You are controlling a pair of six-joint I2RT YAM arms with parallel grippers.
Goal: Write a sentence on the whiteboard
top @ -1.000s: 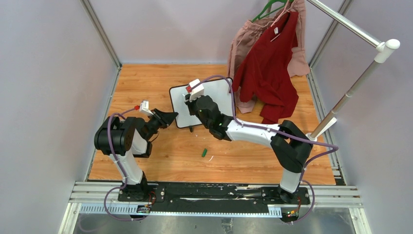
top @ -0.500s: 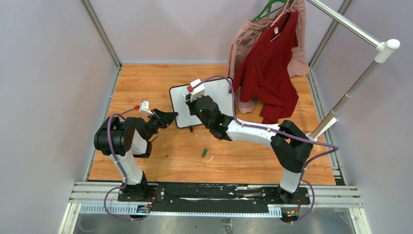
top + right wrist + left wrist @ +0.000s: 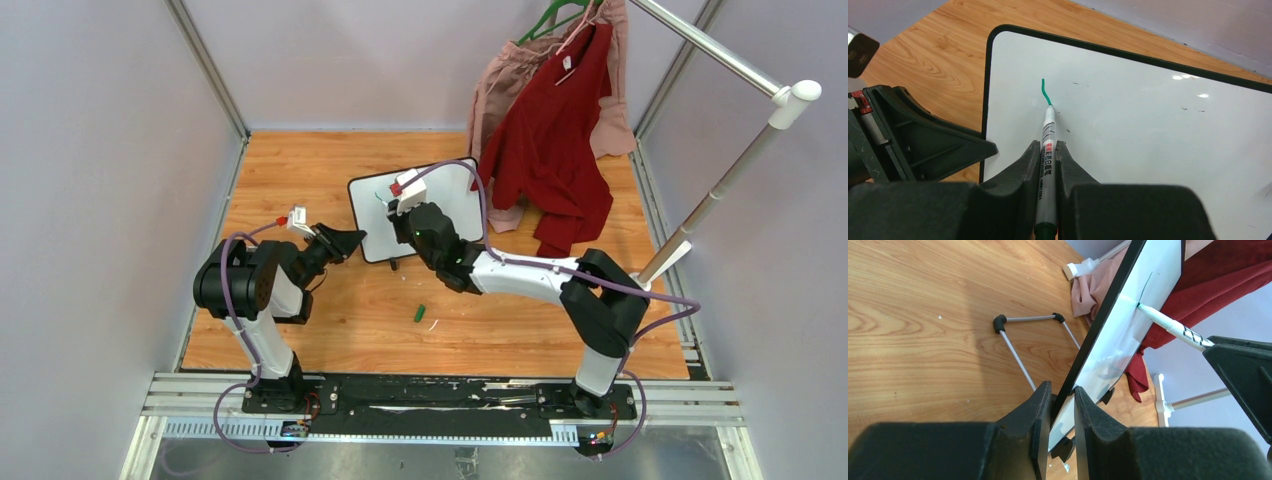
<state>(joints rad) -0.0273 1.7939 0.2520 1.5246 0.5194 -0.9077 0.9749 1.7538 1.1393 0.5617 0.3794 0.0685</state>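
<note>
Since the earlier frame the right wrist has slid a little to the right and nearer over the whiteboard (image 3: 452,198), while the left arm has held its pose. From above, the whiteboard stands mid-tabletop (image 3: 300,165), with the left end effector (image 3: 352,241) at its left edge and the right end effector (image 3: 394,207) over its far-left part. A green cap (image 3: 421,313) lies nearer on the wood, and hanging garments (image 3: 550,140) crowd the board's right edge. The left wrist view shows the left end effector clenched on the black frame. The board is tilted up on a wire stand (image 3: 1020,337), and the marker (image 3: 1173,329) tip touches its face. In the right wrist view the right end effector is clamped on the marker barrel, whose long axis points away toward the board. The tip rests at the near end of a short green stroke (image 3: 1045,89), all there is of the sentence so far, close to the far-left corner. The bare white surface stretches rightward, so the writing should probably travel that way, and the glossy face looks slippery.
</note>
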